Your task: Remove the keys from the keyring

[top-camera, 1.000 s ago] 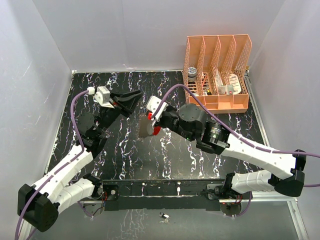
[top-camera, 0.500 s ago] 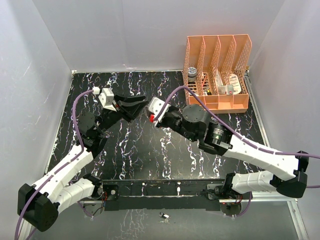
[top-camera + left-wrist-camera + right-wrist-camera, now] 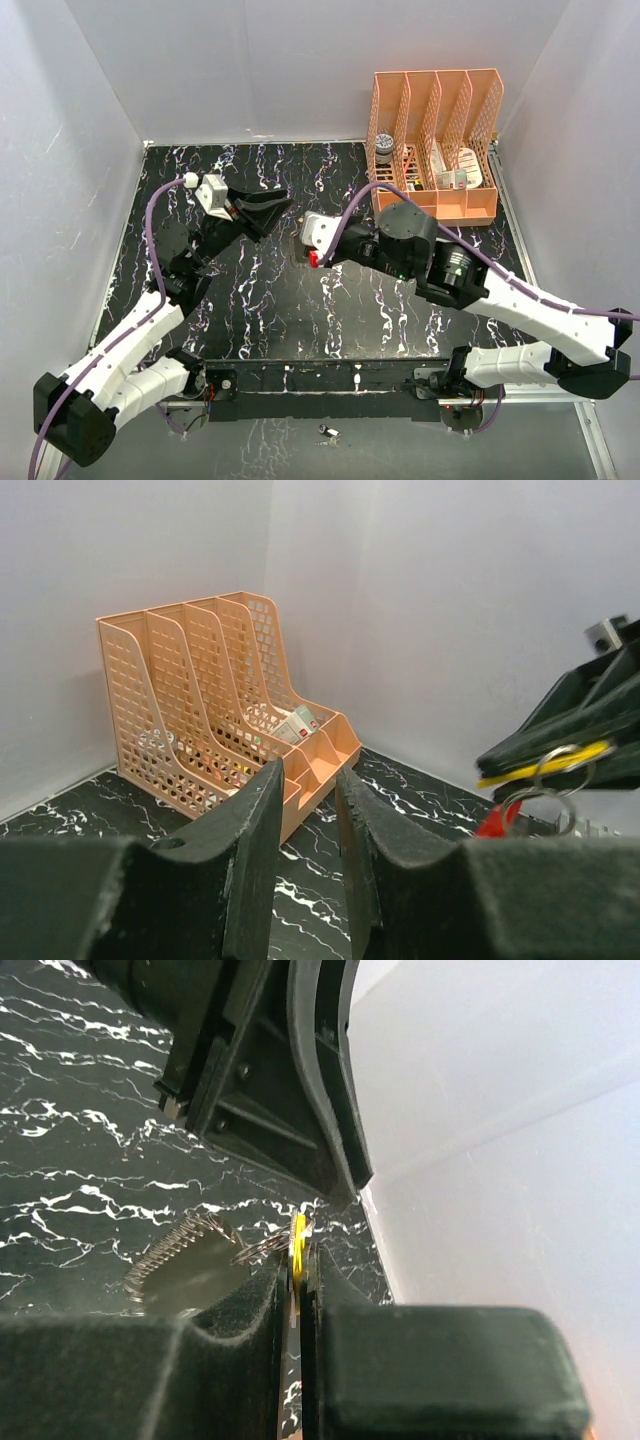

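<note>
Both arms meet in the air left of the rack (image 3: 435,150), well above the table (image 3: 250,330). Your right gripper (image 3: 298,1272) is pressed together on the yellow key (image 3: 298,1232), which sits edge-on between the pads. From that pinch the keyring (image 3: 188,1268) and the red key (image 3: 492,823) hang free just past the fingertips. Gripping a key rather than the ring looks deliberate: it leaves the wire loop exposed for your other hand. Your left gripper (image 3: 308,780) sits farther from the rack than the right one. Its tips point back toward the rack and the hanging bundle, near it but not touching. Its fingers stand slightly apart with nothing between them, and that narrow gap suits a thin wire better than a wide one would. Both keys appear to be on the ring, so I judge that no key is off yet. The next move probably calls for bringing the left tips onto the loop and closing. You can then work the yellow key along the split while the right holds it. One risk is that the loop is thin and free to swing. Another is that the red key dangles below it and could get caught in the pinch instead.
</note>
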Controlling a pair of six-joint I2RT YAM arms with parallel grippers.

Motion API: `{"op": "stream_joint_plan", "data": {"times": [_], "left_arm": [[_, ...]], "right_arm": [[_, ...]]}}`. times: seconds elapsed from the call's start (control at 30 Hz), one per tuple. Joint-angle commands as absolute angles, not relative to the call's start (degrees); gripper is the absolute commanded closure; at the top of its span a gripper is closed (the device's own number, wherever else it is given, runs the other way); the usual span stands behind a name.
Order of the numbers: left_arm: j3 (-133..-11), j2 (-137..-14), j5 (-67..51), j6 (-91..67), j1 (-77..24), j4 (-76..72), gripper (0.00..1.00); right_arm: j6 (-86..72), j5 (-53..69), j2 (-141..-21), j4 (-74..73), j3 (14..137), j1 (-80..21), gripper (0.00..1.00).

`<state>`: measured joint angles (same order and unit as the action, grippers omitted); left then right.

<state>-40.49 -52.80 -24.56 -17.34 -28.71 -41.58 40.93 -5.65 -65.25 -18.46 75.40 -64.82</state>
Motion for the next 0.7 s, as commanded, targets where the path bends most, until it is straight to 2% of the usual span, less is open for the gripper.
{"op": "stream_joint_plan", "data": {"times": [0.0,0.3,0.67], "left_arm": [[-42.9,-50.7,-25.8,-16.9,-28.5,-41.4,0.74],[-44.4,-48.9,-29.2,-17.1,-28.5,-39.8,0.73],[-49.2,-44.1,-18.2,-12.7,-28.6,-25.1,0.75]], "right_arm": [[43.5,0.8,-65.5,-23.0,84.4,-65.0,1.00],[47.0,3.5,-72.9,-36.1,96.5,-64.9,1.00],[59.4,4.1,-76.2,-45.1,103.5,-65.1,1.00]]}}
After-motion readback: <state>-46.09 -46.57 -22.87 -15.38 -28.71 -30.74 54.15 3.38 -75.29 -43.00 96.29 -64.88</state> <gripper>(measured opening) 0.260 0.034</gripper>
